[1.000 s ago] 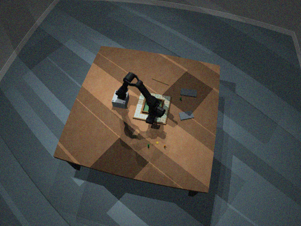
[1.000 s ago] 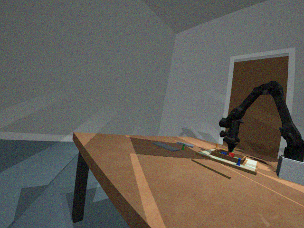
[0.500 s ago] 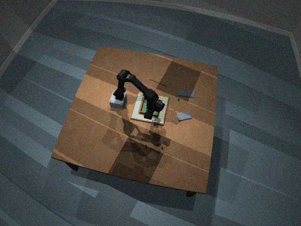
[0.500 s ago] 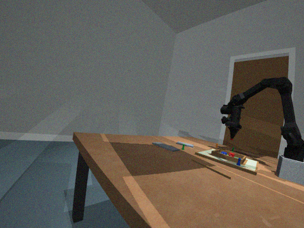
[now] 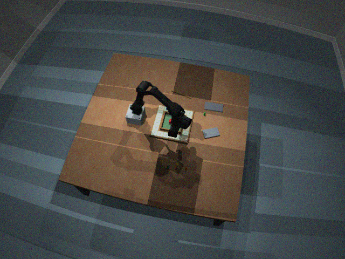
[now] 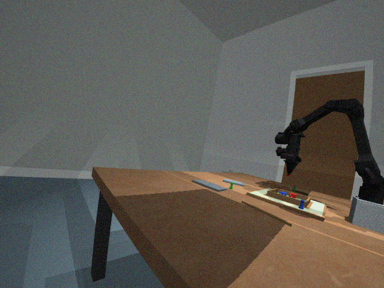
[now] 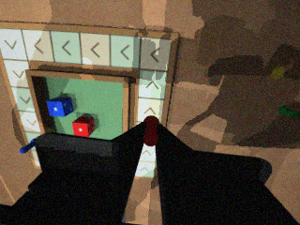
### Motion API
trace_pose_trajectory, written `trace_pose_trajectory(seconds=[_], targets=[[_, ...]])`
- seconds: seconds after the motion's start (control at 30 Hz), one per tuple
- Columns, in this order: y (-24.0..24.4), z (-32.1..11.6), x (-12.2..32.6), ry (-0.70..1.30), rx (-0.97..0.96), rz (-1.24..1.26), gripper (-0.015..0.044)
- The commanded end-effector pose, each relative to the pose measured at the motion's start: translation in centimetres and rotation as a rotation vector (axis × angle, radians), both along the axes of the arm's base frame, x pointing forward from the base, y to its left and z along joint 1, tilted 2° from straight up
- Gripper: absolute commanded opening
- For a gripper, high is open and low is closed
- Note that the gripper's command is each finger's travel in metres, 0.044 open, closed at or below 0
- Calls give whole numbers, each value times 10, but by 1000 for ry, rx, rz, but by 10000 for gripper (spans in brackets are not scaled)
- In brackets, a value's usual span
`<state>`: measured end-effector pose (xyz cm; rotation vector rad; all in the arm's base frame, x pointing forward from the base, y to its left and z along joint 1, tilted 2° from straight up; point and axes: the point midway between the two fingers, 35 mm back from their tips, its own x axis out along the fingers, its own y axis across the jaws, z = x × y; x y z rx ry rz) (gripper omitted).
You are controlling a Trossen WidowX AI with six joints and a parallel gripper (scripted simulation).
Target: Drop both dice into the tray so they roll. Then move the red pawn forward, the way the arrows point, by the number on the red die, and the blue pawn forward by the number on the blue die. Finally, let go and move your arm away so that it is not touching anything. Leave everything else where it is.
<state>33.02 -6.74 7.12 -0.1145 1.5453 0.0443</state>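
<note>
Red pawn: pinched above the board, over its right column in the wrist view; only a little red shows below the grip in the exterior view.
Fingers: narrow, closed on the pawn.
Handling: probably light, stiff and smooth; too low a hold could knock the foot on landing, and an off-centre pinch may let it swivel.
Where to hold: high on the narrow upper part, upright, base free to land first.
Red die: in the tray, one pip apparently on top, so likely one square along the arrows.
Blue die: beside the red one, also apparently one.
Blue pawn: on the board's opposite side; slim, easily tipped, best gripped near the top.
Surface: under the board, patched with shadow.
</note>
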Motion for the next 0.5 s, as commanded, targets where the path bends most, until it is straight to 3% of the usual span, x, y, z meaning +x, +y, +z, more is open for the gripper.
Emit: trace_pose_trajectory(seconds=[0.0,0.47], targets=[[2,-18,11,-1,3,-2,0],[3,-68,25,-2,4,-2,0]])
